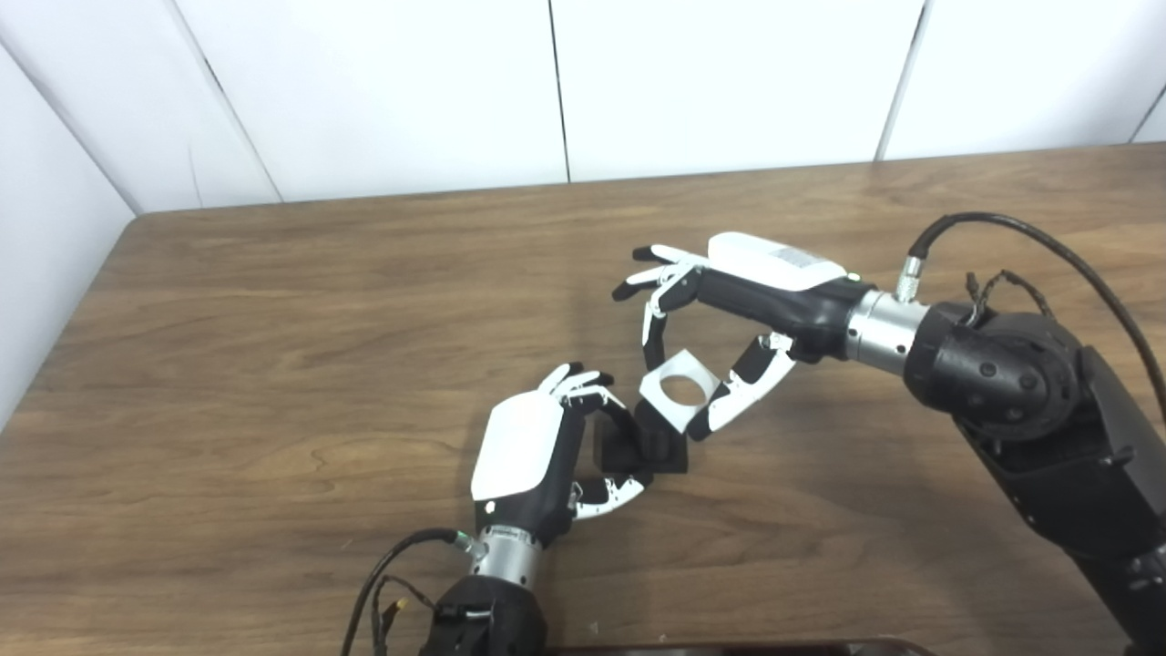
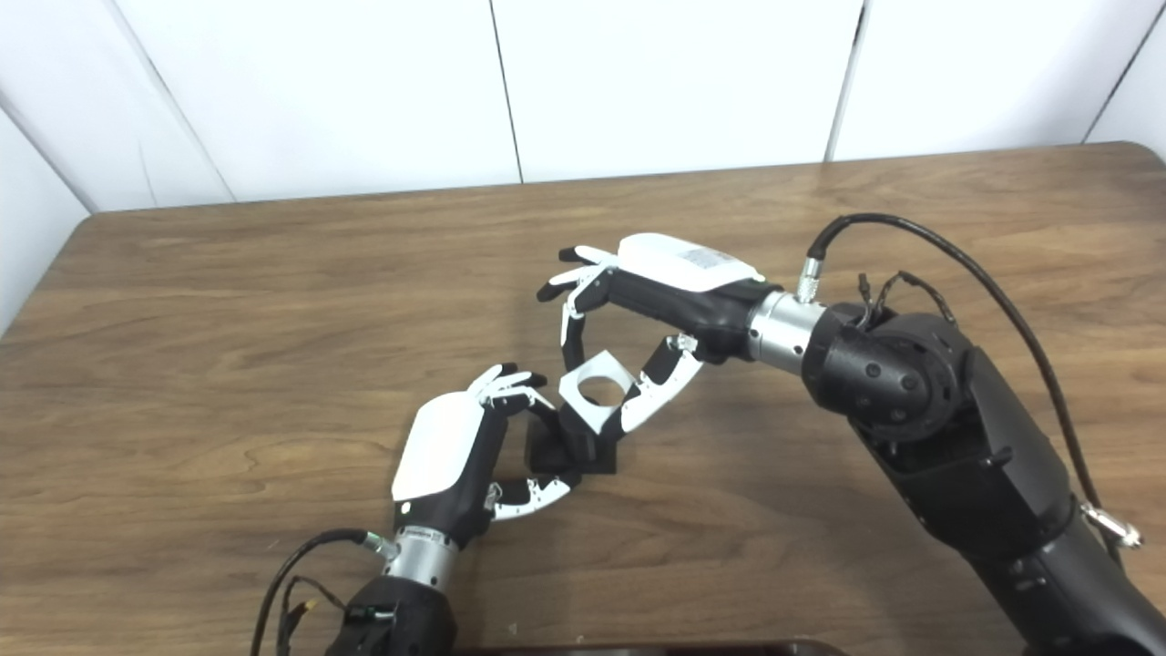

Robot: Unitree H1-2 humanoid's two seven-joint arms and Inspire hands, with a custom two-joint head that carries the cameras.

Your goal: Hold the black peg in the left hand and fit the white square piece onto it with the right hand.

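Black peg on square base, clamped by left hand; right hand pinching holed white square piece.

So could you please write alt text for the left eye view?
The right hand holds a white square piece with a round hole just above the black peg, which the left hand grips on a wooden table.
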